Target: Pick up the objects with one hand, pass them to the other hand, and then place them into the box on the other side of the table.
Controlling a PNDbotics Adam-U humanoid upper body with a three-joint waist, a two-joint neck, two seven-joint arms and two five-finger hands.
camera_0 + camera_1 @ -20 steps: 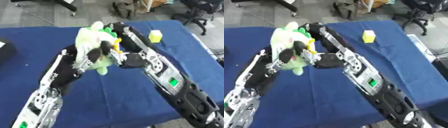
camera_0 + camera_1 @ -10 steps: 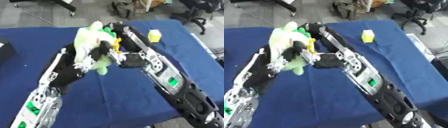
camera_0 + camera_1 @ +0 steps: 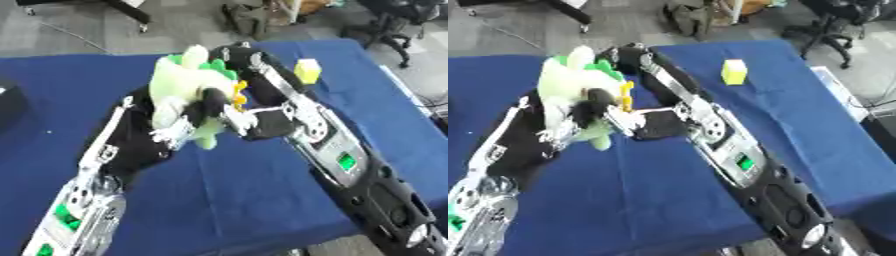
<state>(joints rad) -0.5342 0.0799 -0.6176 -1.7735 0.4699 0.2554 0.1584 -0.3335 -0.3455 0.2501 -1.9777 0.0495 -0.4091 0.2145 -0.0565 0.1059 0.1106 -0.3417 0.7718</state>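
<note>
Plush toy [image 3: 188, 87], pale green with darker green spikes and an orange part, is held raised above the blue desk [image 3: 262, 200], between both hands, which suits a handover. Left of the toy, the left hand [image 3: 188, 122] has its fingers curled round the toy's lower body, bearing it. Right of the toy, the right hand [image 3: 254, 122] touches its side; whether those fingers are spread or closed cannot be told. Well right of the toy, a yellow block [image 3: 733, 71] rests on the desk.
</note>
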